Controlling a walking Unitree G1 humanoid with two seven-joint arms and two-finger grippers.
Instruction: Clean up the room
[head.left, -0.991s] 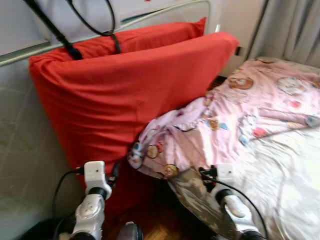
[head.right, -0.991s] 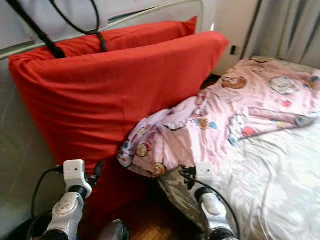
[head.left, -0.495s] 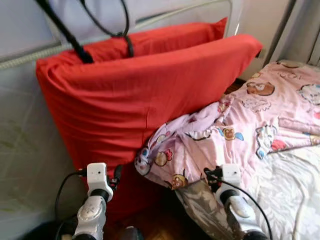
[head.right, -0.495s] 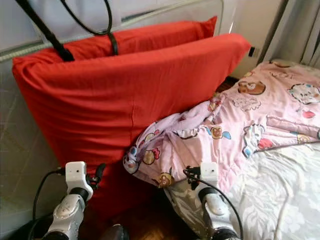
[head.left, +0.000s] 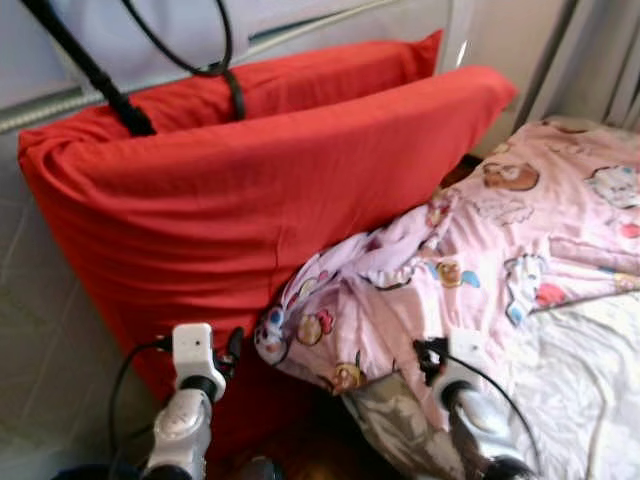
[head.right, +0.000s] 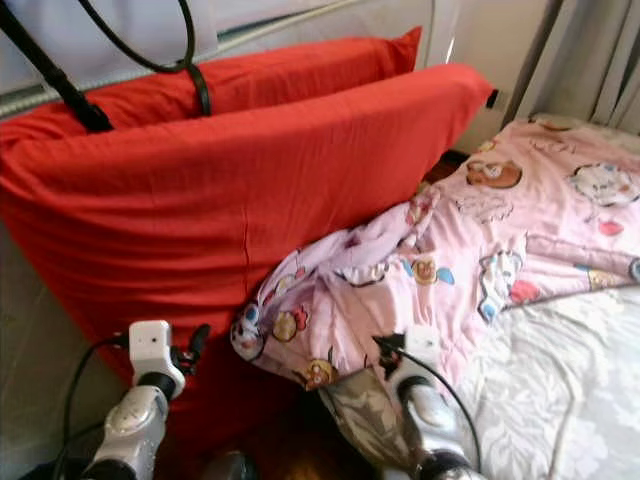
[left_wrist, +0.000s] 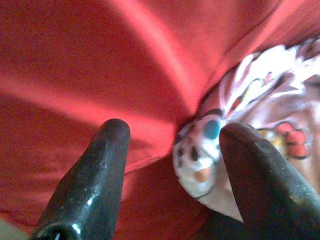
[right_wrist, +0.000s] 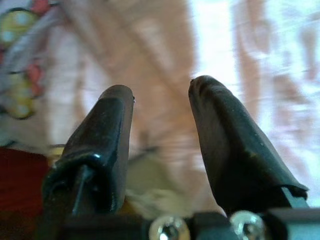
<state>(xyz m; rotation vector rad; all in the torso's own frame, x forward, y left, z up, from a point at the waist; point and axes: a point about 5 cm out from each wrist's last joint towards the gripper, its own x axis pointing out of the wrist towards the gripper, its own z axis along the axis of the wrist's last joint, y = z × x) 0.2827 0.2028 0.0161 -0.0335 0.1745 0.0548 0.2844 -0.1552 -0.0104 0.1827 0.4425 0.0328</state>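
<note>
Two arms reached forward, low. Left gripper gaped empty before the red cushion. Right gripper hung open, empty, over the pink blanket.

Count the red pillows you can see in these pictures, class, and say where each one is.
2. The front red pillow leans beside the bed, touching the pink blanket; the back red pillow stands behind it. More may be hidden.

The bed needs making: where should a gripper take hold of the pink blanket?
Probably the bunched corner of the pink blanket hanging off the bed beside the red cushion. It forms a loose fold the open left gripper can pinch, coming from the front.
</note>
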